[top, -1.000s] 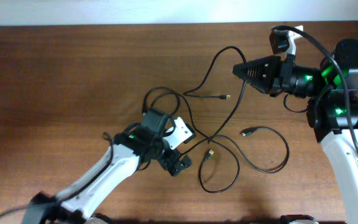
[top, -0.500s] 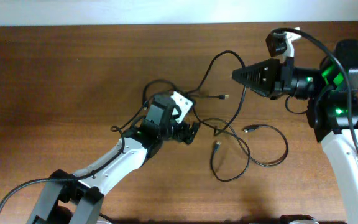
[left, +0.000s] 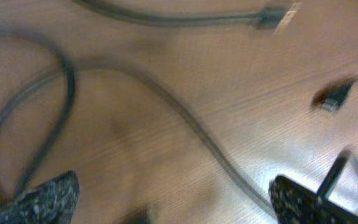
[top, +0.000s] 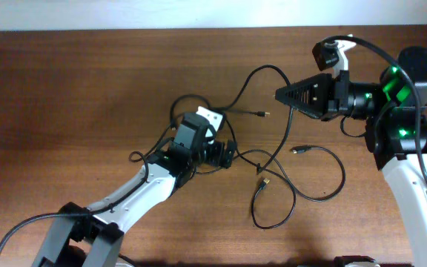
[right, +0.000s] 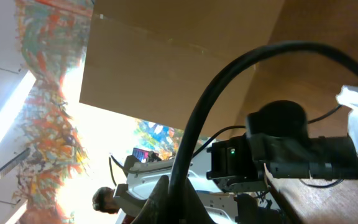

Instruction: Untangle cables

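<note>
Overhead shows the cables (top: 260, 158) sprawling loose from table centre out toward 4 o'clock. Up at 2 o'clock the right gripper (top: 276, 93) is pinched tight on one strand (right: 194, 124). At centre the left gripper (top: 227, 156) is spread wide, holding nothing, low over the tangle's 9 o'clock edge.

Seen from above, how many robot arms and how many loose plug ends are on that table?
Arms: 2, left arm, right arm
Plug ends: 3, upper, middle, lower
Total: 5
</note>
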Robot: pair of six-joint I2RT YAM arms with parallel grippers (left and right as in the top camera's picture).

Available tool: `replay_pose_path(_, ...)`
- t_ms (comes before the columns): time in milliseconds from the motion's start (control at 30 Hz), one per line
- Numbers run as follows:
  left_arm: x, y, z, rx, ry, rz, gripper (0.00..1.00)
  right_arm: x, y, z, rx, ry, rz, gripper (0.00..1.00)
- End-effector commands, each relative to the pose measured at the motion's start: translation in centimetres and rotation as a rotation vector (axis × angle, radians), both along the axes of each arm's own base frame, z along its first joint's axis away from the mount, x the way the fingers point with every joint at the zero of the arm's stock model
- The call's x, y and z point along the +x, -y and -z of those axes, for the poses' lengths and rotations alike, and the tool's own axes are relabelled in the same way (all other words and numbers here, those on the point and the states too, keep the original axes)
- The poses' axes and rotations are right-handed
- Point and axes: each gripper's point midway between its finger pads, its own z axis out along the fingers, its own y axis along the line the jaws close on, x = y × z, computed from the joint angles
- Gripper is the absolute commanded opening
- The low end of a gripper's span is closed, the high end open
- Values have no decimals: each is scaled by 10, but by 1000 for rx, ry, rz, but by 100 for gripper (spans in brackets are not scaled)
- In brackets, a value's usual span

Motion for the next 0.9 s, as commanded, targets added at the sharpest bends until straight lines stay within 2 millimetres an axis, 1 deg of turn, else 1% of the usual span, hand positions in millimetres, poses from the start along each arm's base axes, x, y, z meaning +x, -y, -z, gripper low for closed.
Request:
replay_pose_path(0,-32,5,18,30,-111,142,99,-6,-3,-6,1,32,-23,4)
replay_pose_path(67,-54,27,11,-43,-116,351,99,-4,-3,-6,0,31,-12,4)
replay_pose_path(100,-59,32,8,-68,-114,398,99,-3,-3,-6,0,30,-8,4)
replay_pose_path(233,-65,37,13,-42,-92,467,99,-4,-4,-6,2,5,-11,4)
replay_pose_path(333,-77,46,17,-35,-80,563,99,-4,-4,-6,4,-14,-11,4)
replay_pose_path(433,-87,56,13,-65,-78,622,99,-5,-3,-6,4,-13,-17,4)
replay_pose_path(600,-95,58,12,-84,-92,658,99,-7,-3,-6,5,-14,-31,4)
replay_pose_path(700,-94,60,12,-80,-83,660,99,-7,-3,-6,5,-15,-31,4)
replay_pose_path(767,-89,59,14,-44,-61,641,99,-7,-3,-6,5,-14,-32,4)
replay_pose_path(800,-82,57,18,10,-30,614,99,-8,-4,-6,5,-23,-33,4)
replay_pose_path(867,-78,57,21,41,-11,602,99,-7,-4,-6,6,-36,-30,4)
